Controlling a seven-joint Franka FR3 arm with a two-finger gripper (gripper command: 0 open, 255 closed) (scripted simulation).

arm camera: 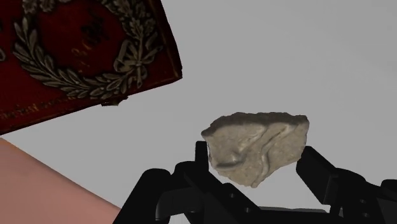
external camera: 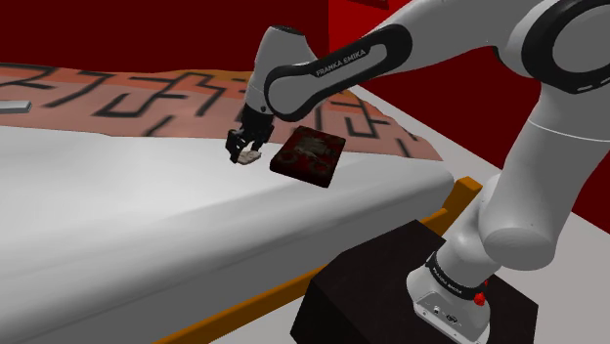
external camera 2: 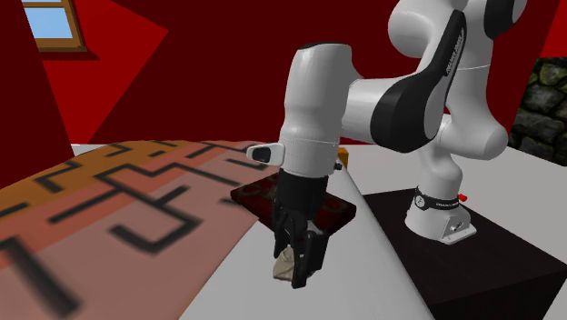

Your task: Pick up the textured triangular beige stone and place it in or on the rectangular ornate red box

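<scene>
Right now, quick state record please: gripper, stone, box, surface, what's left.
gripper: gripper shut on the beige stone, one finger on each side
stone: beige stone, rough, irregular, between the fingers
stone clear of surface: cannot tell
box: red box, dark red with a wreath ornament on top, lying beside the gripper
stone vs box: apart, not in or on it
surface: pale grey surface
left to do: carry stone to box, release

light: falling evenly | shading: greying softly across the plain white bed sheet point(external camera: 117, 225) | blur: smearing the pink, black-lined patterned cover point(external camera 2: 91, 227)
</scene>
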